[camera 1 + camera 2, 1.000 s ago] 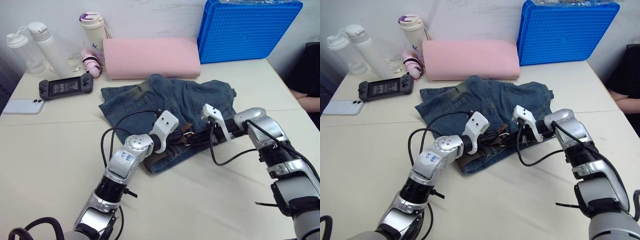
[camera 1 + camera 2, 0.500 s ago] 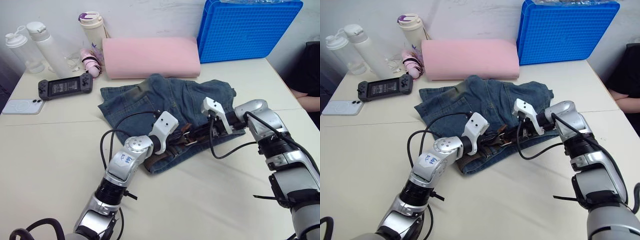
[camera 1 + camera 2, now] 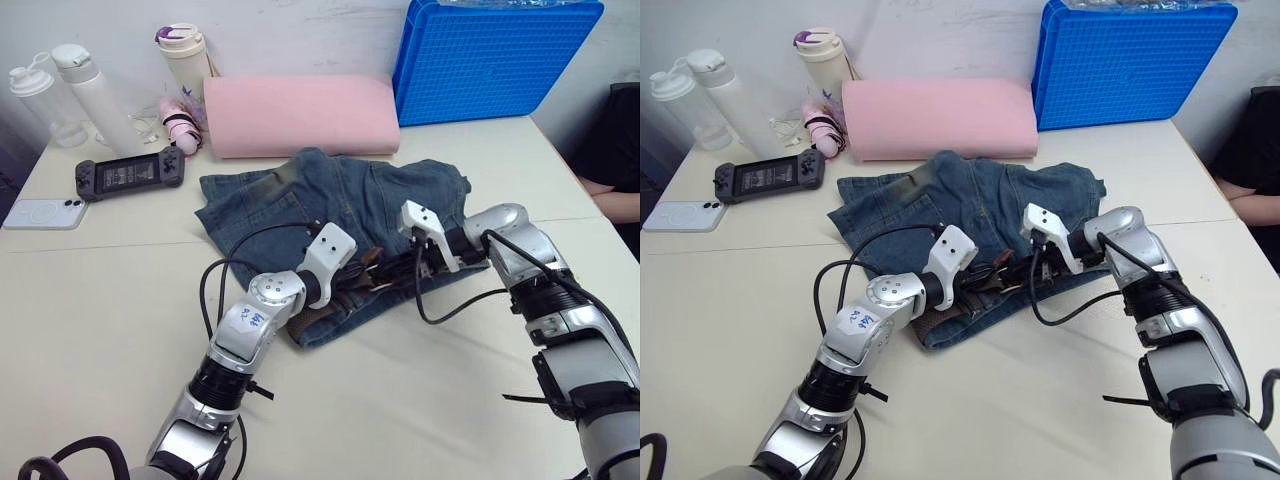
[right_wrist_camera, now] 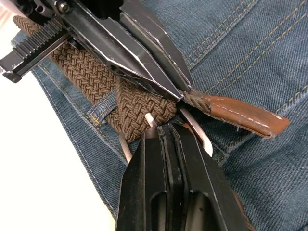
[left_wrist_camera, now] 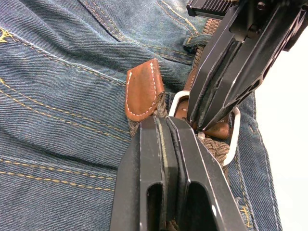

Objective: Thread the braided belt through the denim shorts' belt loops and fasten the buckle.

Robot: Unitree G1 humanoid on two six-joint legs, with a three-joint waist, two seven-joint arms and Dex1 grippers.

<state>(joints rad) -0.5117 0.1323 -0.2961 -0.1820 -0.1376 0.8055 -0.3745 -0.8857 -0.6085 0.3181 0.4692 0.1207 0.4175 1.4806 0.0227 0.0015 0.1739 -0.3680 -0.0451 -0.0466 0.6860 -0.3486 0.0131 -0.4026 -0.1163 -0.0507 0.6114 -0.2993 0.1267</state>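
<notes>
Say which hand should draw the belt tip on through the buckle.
Left. The left hand is shut on the belt right behind its leather tip, which lies past the buckle. The right hand, shut, presses inside the frame and could steady it.

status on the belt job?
Both grippers shut, tips meeting at the buckle. Belt on the shorts' waistband, leather tip free. Nothing blocking.
</notes>
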